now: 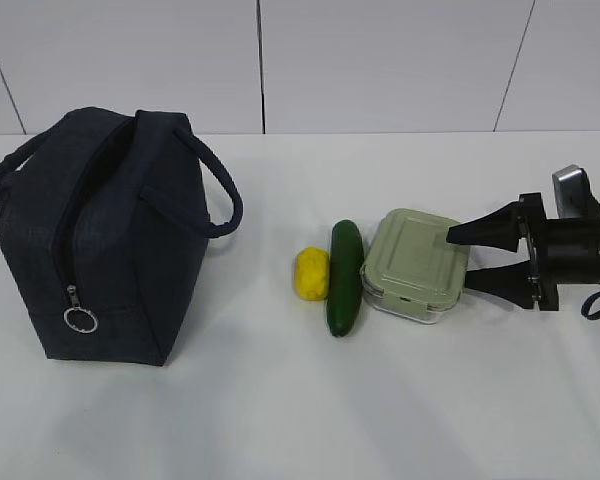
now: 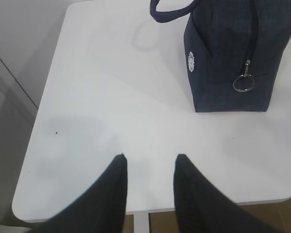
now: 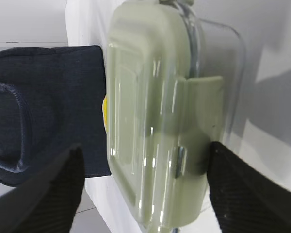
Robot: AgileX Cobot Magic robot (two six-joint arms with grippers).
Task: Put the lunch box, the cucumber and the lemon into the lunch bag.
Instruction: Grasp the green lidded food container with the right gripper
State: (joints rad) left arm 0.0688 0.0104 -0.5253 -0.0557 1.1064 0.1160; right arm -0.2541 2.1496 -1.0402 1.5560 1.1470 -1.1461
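**Exterior view: bag's narrow mouth may block the box**

Exterior view, left to right: the lunch bag [image 1: 100, 240] stands unzipped but barely gaping; lemon [image 1: 311, 273], cucumber [image 1: 345, 277] and lunch box [image 1: 416, 265] lie on the tabletop [image 1: 280, 400]. The left gripper [image 2: 149, 167] hovers part-open, empty. The right gripper [image 1: 472, 260], spread wide, straddles the box unclamped; its smooth lid could slip.

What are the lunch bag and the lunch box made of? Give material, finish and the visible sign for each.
Lunch bag: dark navy woven fabric, matte; it shows a cloth weave, stitched seams and a metal ring pull.
Lunch box: clear glossy base, probably plastic or glass, since its wall shows reflections; the pale green lid looks like smooth plastic.
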